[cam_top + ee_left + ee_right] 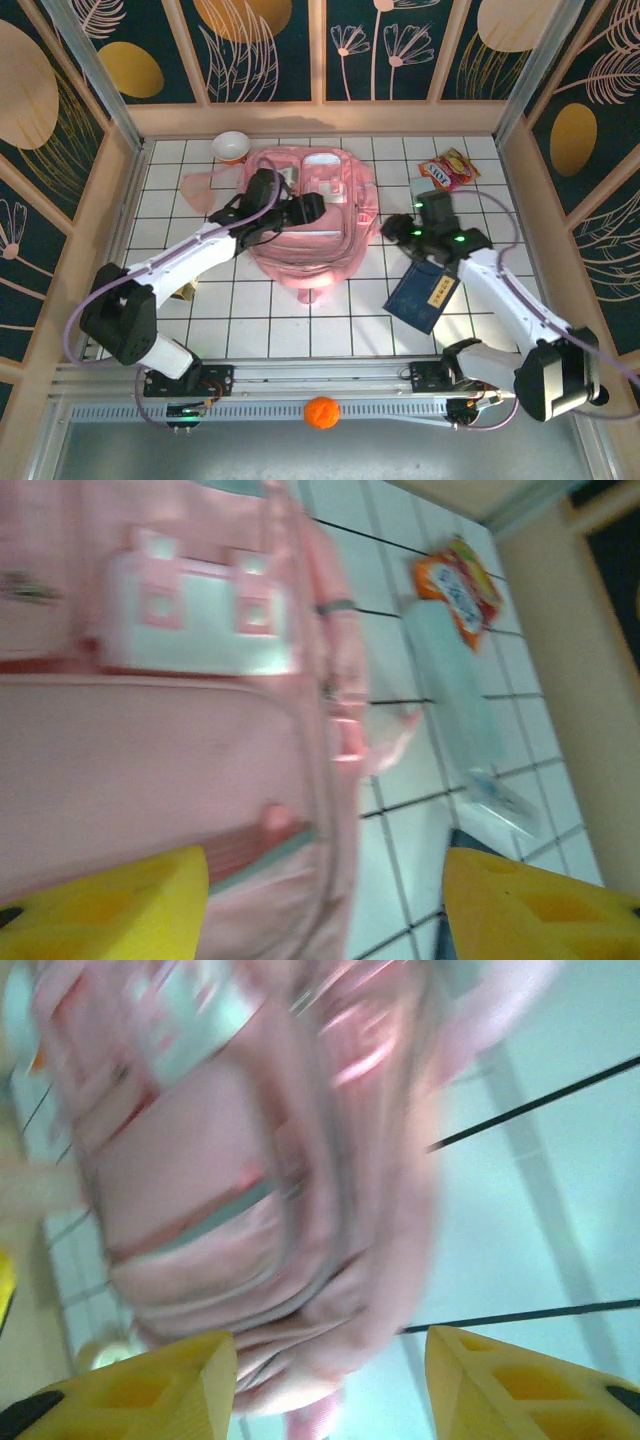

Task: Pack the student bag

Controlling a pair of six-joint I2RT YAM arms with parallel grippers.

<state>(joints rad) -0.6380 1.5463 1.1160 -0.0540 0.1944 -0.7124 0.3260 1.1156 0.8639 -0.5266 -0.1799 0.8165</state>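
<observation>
Pink student bag (300, 255), left pincer (312, 208) over it, right pincer (390, 228) beside

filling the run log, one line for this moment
student bag: on table | left gripper: open over it | right gripper: open beside it | blue notebook: unpacked

top external: high, behind the arm bases, looks down on the whole counter (200, 300)
left wrist: close, blurred, looks rightward over the student bag (180, 750)
right wrist: very close, blurred, faces the student bag from its right
shared: student bag, all three views
</observation>
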